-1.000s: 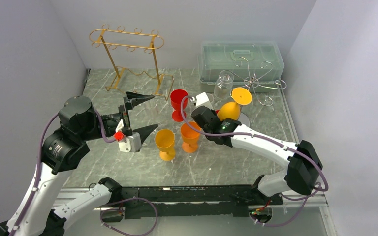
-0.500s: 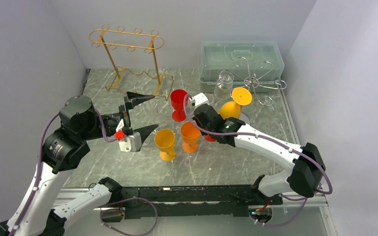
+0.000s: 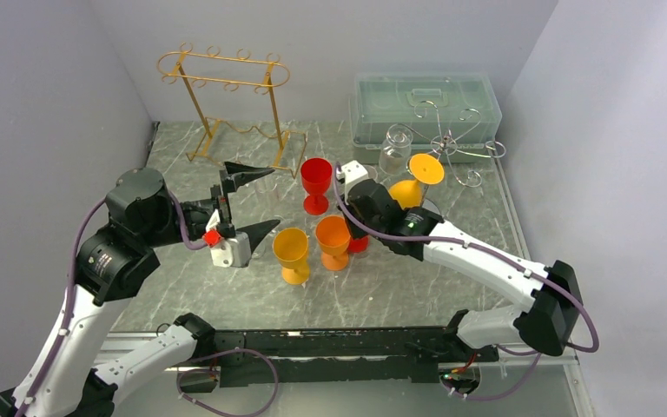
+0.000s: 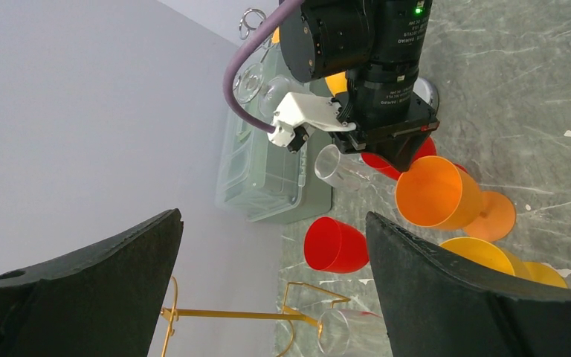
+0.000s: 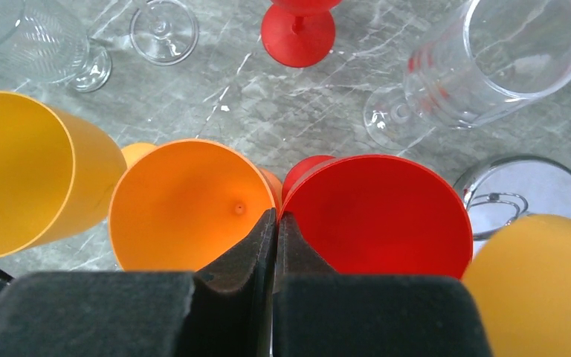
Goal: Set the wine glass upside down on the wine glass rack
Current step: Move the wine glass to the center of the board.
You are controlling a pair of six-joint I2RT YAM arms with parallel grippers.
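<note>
- Top view: I see my left gripper [image 3: 274, 195] hovering over the marble table [image 3: 356, 295], fingers spread wide with nothing between them; my right gripper [image 3: 352, 233] points down between the orange glass [image 3: 333, 234] and the red glass [image 3: 360, 245], both upright mid-table, with the yellow glass [image 3: 291, 248] just to their left; the silver wire rack [image 3: 456, 148] stands at the back right in front of a clear plastic box [image 3: 425, 100], with an amber glass [image 3: 406, 193] on it foot-up; the gold rack [image 3: 223, 82] is well apart at the back left.
- Left wrist: the two black fingers [image 4: 82, 290] stand far apart and frame the right gripper [image 4: 405, 152]; its tip sits at the rim of the orange glass [image 4: 435, 193], the red glass [image 4: 383, 160] just behind.
- Right wrist: the fingers [image 5: 230, 297] are pressed together, tips wedged where the rim of the orange glass [image 5: 186, 201] meets that of the red glass [image 5: 379, 216] — whether either rim is pinched I cannot tell; a clear glass [image 5: 491, 59] sits beyond.
</note>
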